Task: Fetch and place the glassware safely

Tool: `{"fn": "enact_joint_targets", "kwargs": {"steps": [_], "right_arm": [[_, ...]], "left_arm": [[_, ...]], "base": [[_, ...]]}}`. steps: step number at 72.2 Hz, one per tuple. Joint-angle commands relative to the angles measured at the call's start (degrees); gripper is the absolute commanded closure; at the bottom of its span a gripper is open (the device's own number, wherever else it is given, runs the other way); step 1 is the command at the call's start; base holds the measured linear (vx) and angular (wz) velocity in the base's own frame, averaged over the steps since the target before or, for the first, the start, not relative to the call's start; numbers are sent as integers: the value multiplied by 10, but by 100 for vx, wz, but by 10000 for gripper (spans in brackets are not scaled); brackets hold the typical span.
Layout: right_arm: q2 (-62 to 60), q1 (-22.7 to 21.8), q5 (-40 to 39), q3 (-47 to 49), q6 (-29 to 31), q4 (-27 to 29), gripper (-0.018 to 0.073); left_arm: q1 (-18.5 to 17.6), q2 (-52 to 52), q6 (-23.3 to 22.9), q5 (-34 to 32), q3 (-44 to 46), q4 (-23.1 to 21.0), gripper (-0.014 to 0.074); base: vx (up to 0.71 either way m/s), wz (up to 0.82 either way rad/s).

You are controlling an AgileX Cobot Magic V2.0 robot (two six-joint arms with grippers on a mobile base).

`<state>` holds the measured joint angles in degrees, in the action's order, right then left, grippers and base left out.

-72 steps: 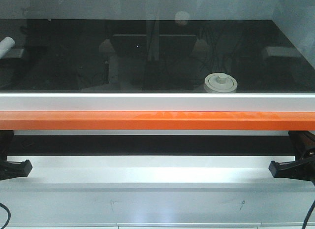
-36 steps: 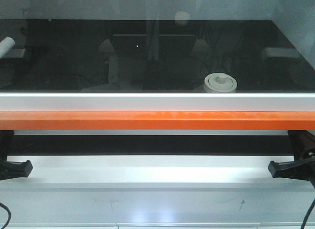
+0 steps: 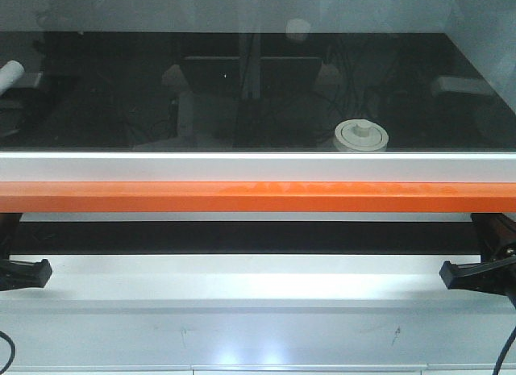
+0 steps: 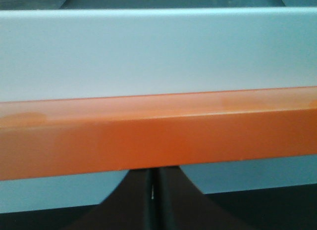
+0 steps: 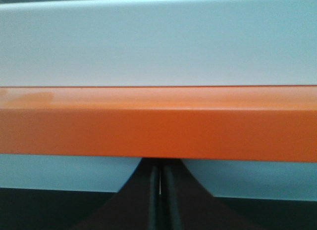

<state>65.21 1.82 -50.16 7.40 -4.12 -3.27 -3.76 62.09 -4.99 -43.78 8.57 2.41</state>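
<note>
The jar (image 3: 361,136) stands lid-on upon the dark surface (image 3: 97,101), right of centre, beyond a white rail (image 3: 258,165) and an orange bar (image 3: 258,197). The left gripper (image 4: 153,193) and right gripper (image 5: 161,190) sit below the bar, both closed and empty.

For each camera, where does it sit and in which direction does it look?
Front view: on the robot, facing forward at the orange bar and pale frame, with the jar behind the glass; left gripper and right gripper show in the bottom corners.
Left wrist view: just below the orange bar, facing it closely; shut jaws at the bottom edge.
Right wrist view: likewise, on the right side.
Shared: all show the orange bar and pale frame.
</note>
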Motion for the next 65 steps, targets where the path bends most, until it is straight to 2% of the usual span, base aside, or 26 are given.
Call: {"fn": "enact_joint_targets", "kwargs": {"steps": [1,19,28,49,65], "right_arm": [[2,-3,-68,26,1,0,560],[-11,-3,-46,65,-5,-30,560],[-27,-3,-39,88,-26,-29,560],[-56,-3,-31,111,-26,-9,560],[-79,-3,-22,130,-26,-7,560]], "left_arm": [[0,-23,0,-97,39,-5,603],[0,-24,0,-102,54,-5,603],[0,-24,0,-90,75,-4,603],[0,-24,0,-88,133,-3,603],[0,-24,-4,-84,172,24,603]], "base": [[0,0],[0,0],[0,0],[-1,2],[-3,5]]}}
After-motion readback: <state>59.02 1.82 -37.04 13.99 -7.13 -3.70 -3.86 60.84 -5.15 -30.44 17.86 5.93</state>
